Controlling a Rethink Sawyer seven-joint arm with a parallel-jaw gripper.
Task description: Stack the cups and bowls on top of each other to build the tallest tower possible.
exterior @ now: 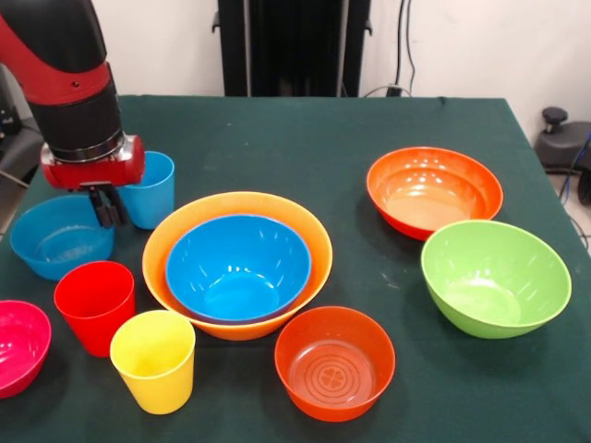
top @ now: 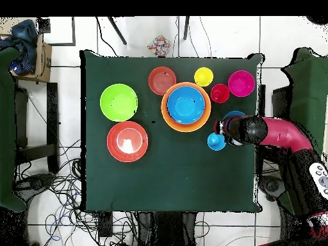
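My gripper (exterior: 109, 209) hangs low at the table's left, its dark fingers close together and holding the rim of the small light blue bowl. It is at the bowl's side next to the light blue cup (exterior: 152, 189), in front of the cup's left edge. The red cup (exterior: 94, 305) and yellow cup (exterior: 154, 360) stand upright nearer the camera. The tower is the pale orange bowl (exterior: 309, 242) with the blue bowl (exterior: 237, 268) nested in it. The magenta bowl (exterior: 18, 346) is at the left edge. In the overhead view the arm (top: 256, 130) partly covers the light blue bowl (top: 234, 116), with the cup (top: 216, 141) beside it.
A small red-orange bowl (exterior: 334, 362) sits at the front, a wider red-orange bowl (exterior: 434, 189) at the back right, and the lime green bowl (exterior: 494, 277) at the right. All stand upright on the green cloth (exterior: 305, 129). A black stand (exterior: 294, 46) is behind the table.
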